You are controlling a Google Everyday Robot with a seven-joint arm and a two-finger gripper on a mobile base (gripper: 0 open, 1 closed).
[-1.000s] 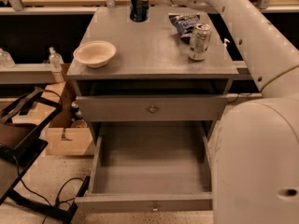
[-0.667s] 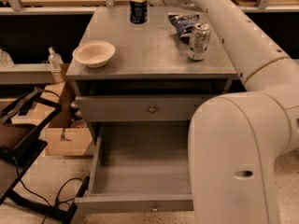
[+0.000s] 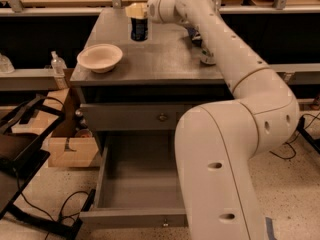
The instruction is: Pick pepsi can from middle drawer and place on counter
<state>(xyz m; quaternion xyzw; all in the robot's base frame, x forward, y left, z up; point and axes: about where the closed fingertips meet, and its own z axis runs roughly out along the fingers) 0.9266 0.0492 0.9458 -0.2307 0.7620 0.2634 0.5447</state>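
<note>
Clearly the pepsi can (image 3: 139, 30) is out of the middle drawer (image 3: 135, 181), which hangs pulled open below. The can hangs upright above the counter (image 3: 165, 59), near the back edge and well apart from the white bowl (image 3: 100, 57) at the front left.

The gripper (image 3: 137, 10) sits right at the can's top. It still clamps the can.

The step in hand looks like lowering the can to the counter. To do it well, the can should rest flat on the counter before the grip opens. The gripper should then rise straight up, with no sideways drag to tip the can.

The arm (image 3: 235, 64) comes up from the lower right, bends at a bulky elbow, and stretches long across the counter toward the back.
</note>
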